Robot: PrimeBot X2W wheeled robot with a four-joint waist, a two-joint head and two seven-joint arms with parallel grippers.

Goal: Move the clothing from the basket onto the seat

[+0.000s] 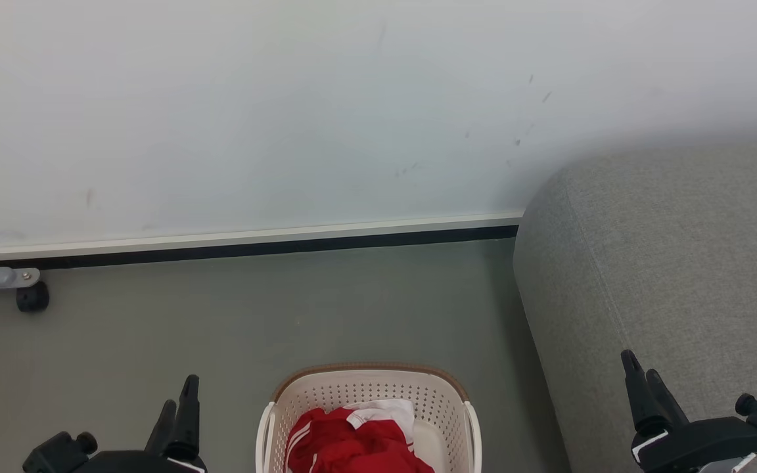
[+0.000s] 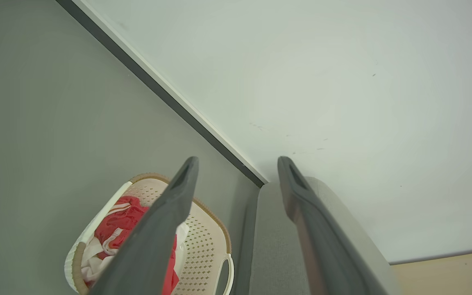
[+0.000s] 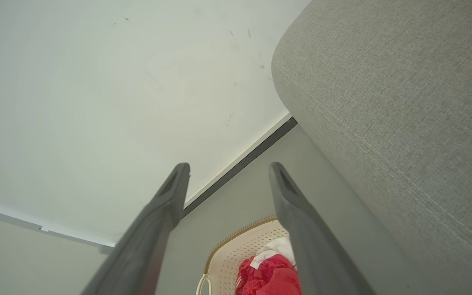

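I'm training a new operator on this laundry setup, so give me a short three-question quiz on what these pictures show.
1. True or false: the clothing already lies on the seat.
2. Pick one: the basket stands A) on the floor, B) on the seat, C) on a table.
3. Fill in: the left gripper and the right gripper are both ____ and hold nothing.

Key
1. False: it is in the basket.
2. A, with the seat on the robot's right.
3. open
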